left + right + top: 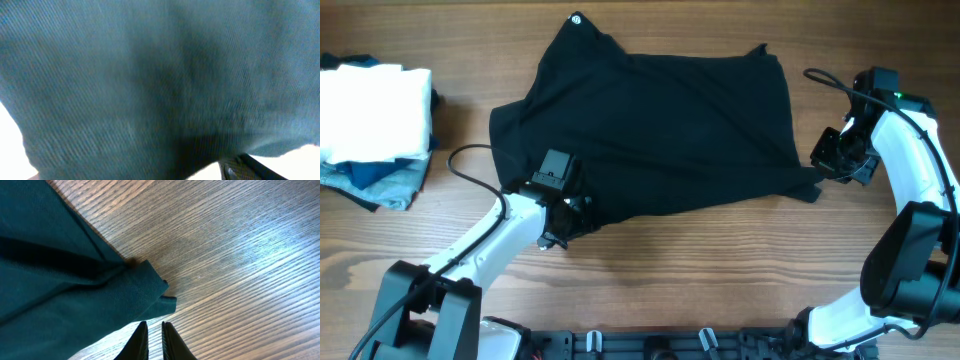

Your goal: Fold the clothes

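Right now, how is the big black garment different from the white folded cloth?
The black garment lies spread out and rumpled mid-table; the white cloth is folded neatly at the left edge. The black garment rests on the wooden table; the white cloth sits on blue garments. Both are soft fabric.

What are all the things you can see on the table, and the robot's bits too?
clothes: one, black, spread across the middle of the table
round logo: one, white, at the clothes' far tip
folded cloth: one, white, far left, on top of the blue pile
folded garments: a small pile, blue and teal, under the white cloth
table: one, brown wood, under everything
left arm: one, white and black, reaching to the clothes' near-left edge
right arm: one, white and black, right side
left end effector: one, black, at the fabric's edge; grip unclear
right end effector: one, black, fingers almost together, empty, beside the clothes' right corner
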Available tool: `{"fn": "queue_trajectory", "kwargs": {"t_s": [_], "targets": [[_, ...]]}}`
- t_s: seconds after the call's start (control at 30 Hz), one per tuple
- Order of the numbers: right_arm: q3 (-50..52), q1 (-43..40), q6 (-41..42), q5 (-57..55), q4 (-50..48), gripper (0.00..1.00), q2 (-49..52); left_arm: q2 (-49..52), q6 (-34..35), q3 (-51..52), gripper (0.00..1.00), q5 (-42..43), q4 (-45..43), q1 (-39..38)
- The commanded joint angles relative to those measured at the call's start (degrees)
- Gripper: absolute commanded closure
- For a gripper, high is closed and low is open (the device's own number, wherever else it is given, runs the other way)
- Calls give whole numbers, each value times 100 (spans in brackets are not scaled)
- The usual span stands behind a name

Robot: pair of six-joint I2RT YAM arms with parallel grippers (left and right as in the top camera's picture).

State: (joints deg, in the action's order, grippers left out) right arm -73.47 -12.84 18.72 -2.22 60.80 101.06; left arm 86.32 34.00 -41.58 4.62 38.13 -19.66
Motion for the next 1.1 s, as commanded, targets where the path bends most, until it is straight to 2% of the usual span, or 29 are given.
{"fn": "queue_trajectory", "kwargs": {"t_s": [0.0, 0.07, 0.1, 0.2, 0.23, 0.27, 0.3, 0.5, 0.53, 0.67, 0.77, 0.9, 0.93, 0.97, 1.07], "targets": [[4, -20, -70, -116, 33, 89, -11, -4, 76, 37, 25, -476, -293, -37], [4, -20, -70, -116, 50, 89, -13, -7, 79, 37, 27, -472, -522, -37], [4, -20, -70, -118, 55, 89, -11, -7, 79, 37, 33, -461, -535, -39], [4, -20, -72, -118, 61, 89, -11, -9, 74, 33, 61, -358, -470, -48], [4, -20, -70, -116, 59, 89, -11, -9, 68, 33, 73, -275, -417, -48], [4, -20, -70, -118, 74, 89, -13, -81, -199, 33, 92, -2, -319, -48], [4, -20, -72, -120, 90, 89, -13, -162, -227, 33, 96, 96, -225, -48], [4, -20, -74, -118, 337, 91, -13, -1585, -227, 26, 96, 87, 1329, -42], [4, -20, -72, -118, 374, 96, -13, -1869, -229, 26, 96, 83, 1464, -42], [4, -22, -52, -118, 673, 96, -282, -2785, -225, 26, 96, 28, 1930, 205], [4, -22, -52, -116, 584, 95, -697, -3106, -227, 26, 96, 26, 1910, 693], [4, -20, -114, -22, 450, 96, -920, -2973, -225, 28, 96, 28, 1698, 807], [4, -20, -234, 33, 612, 89, -916, -2914, -225, 28, 96, 28, 1696, 807], [9, -20, -219, 133, 935, 64, -898, -2841, -225, 28, 96, 33, 1698, 804], [411, -13, -17, 321, 1272, 62, -892, -2647, -225, 28, 96, 48, 1655, 804]]}}
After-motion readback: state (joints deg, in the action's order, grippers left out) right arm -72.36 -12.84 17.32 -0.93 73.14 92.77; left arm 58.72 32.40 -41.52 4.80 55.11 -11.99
